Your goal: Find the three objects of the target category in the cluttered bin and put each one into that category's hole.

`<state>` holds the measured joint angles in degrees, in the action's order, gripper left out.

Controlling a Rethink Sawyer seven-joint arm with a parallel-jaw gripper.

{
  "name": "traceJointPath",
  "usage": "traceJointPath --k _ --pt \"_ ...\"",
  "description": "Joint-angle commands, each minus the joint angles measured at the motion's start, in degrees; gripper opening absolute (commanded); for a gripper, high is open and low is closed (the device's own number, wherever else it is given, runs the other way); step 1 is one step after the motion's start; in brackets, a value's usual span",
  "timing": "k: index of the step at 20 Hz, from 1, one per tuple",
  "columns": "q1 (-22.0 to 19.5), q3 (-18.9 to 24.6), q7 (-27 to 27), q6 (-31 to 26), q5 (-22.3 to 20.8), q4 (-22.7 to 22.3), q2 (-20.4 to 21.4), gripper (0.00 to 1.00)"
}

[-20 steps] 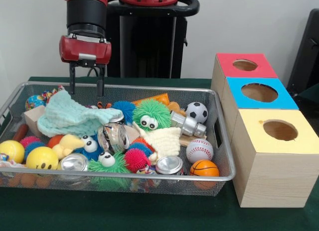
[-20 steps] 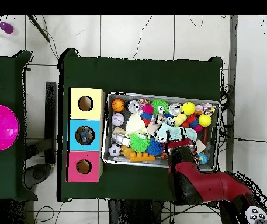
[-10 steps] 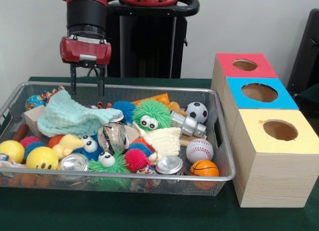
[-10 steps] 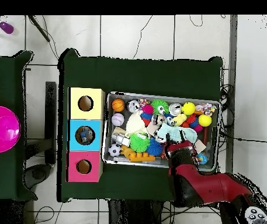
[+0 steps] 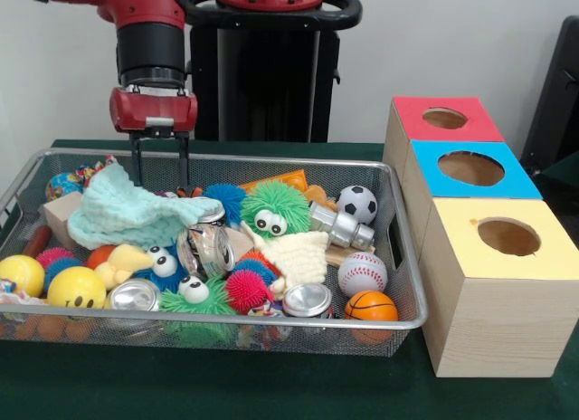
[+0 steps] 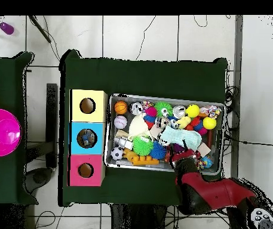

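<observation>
Right now the gripper [image 5: 159, 162] hangs over the far left part of the wire basket [image 5: 409, 284], fingers pointing down w/ a clear gap between them, nothing held; the tips sit just above the far edge of a pale green cloth [image 5: 122, 212]. Overhead, the gripper [image 6: 183, 156] shows at the basket's [image 6: 223, 128] robot-side rim, w/ the red arm [image 6: 213, 191] running off toward the bottom right. Cloth lies draped over other stuff, beside a wood block [image 5: 60, 214] at the left. Next to the cloth towards the middle: a blue spiky ball [image 5: 226, 198], a green fuzzy toy w/ googly eyes [image 5: 274, 207], an orange piece [image 5: 280, 179] behind them. Centre has a clear jar [image 5: 206, 248] and a cream knit cloth [image 5: 298, 254]. Balls are on the basket's right side: soccer ball [image 5: 356, 204], baseball [image 5: 362, 273], basketball [image 5: 371, 306], w/ a metal part [image 5: 340, 228] near the soccer ball. Front left: two yellow balls [image 5: 76, 286], one w/ a smiley face, plus a can end [image 5: 134, 296]. Outside the basket, to its right, three boxes in a row, each w/ a round hole on top: red box [image 5: 443, 119] farthest, blue box [image 5: 469, 169] in the middle, yellow box [image 5: 507, 239] nearest. All on a dark green table [image 5: 271, 388].
</observation>
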<state>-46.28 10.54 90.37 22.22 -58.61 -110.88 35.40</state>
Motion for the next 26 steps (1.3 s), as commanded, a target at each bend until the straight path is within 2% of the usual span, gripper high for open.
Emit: traceJointPath --k 1,3,5,10,19,26 --pt "-5.3 12.9 4.8 -19.1 0.9 6.6 -5.0 1.00" --pt "-5.6 13.3 1.4 -27.5 7.1 7.6 -5.9 1.00" --pt "-5.4 13.8 -0.3 -31.2 9.4 9.2 -6.8 1.00" --pt "-5.3 15.0 -3.4 -36.8 11.0 13.9 -10.4 1.00" --pt "-2.6 17.1 -6.8 -44.7 11.6 25.8 -17.5 1.00" --pt "0.1 17.9 -9.2 -55.8 16.0 30.1 -16.0 1.00"
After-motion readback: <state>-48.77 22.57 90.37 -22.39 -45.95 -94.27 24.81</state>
